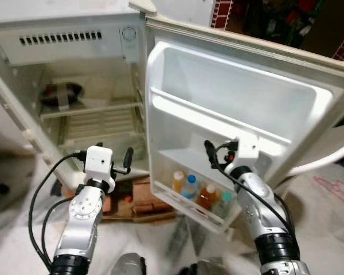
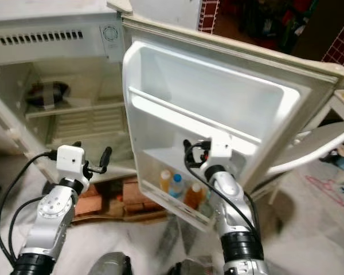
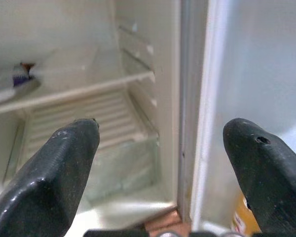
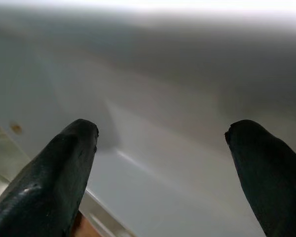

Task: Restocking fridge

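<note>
The right arm reaches up toward the fridge door [image 1: 229, 97], swung wide for loading. Bottles [image 1: 189, 186] stand in its lowest rack, upright. Right gripper [image 1: 221, 150] hovers released just above them; left gripper [image 1: 114, 153], also spread, faces the fridge shelves [image 1: 92, 109].

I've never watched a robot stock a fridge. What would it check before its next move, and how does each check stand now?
1. Fridge door open: ok.
2. Left gripper open and empty: ok.
3. Right gripper open and empty, up against the door's inner wall: ok.
4. Bottles upright in the bottom door bin: ok.
5. Free space on the fridge shelf: ok, just one dark item at its left.
6. Next item to load within reach: cannot tell.
</note>
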